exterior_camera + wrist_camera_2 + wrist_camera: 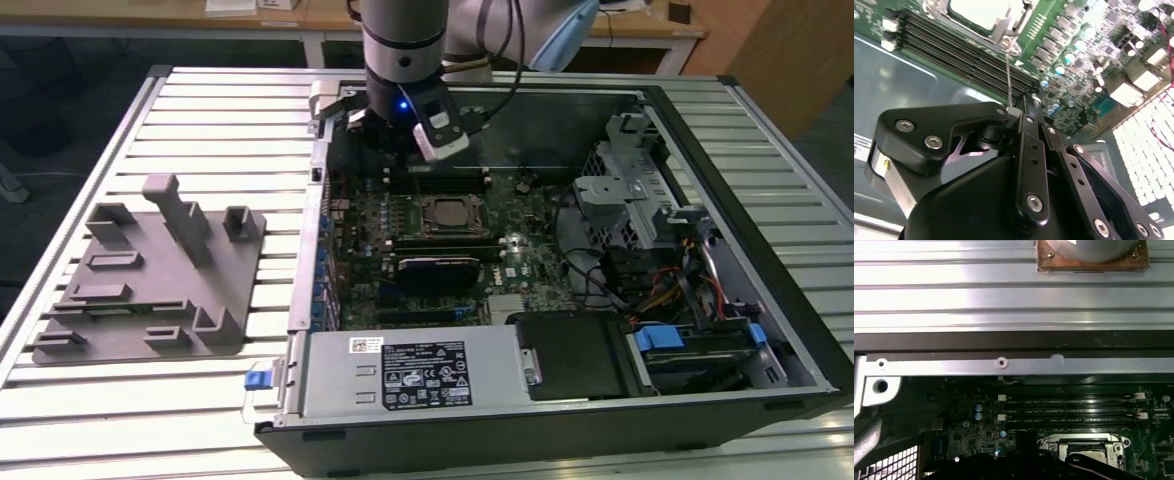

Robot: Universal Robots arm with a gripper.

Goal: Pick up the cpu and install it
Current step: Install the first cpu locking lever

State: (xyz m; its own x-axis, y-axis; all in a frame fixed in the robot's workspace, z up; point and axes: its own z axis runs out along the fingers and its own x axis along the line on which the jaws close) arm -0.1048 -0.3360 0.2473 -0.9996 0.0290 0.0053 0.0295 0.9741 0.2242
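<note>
The end effector (1024, 106) hangs inside the open case (694, 150), low over the far strip of the motherboard (521, 250). Its black linkage faces the second wrist view, and from there I cannot tell whether it is open or closed.

The cpu (979, 12) is not in its hold. A pale square lid sits within the socket frame (1089, 445), just ahead of the tip, with the memory slots (964, 50) lying between the two. In the exterior view the same square lies directly below and in front of the arm's wrist.

A thin metal rod (1009, 75), likely the socket's latch lever, runs from the frame corner straight to the tip. Whether the tip grips it or merely stands beside it is hidden.

Judging by this, picking up and seating look done, and the step in hand is securing the chip in the socket, so the task is well along.

Any move from here calls for small, steady motion. The rod is thin and springy, and the memory slots and capacitors (1059, 67) crowd close to the tip. A sideways drag could slip off the rod or knock those parts.

The grey fixture (147, 280) on the bench (214, 120) stands well away to one side, outside the case.
</note>
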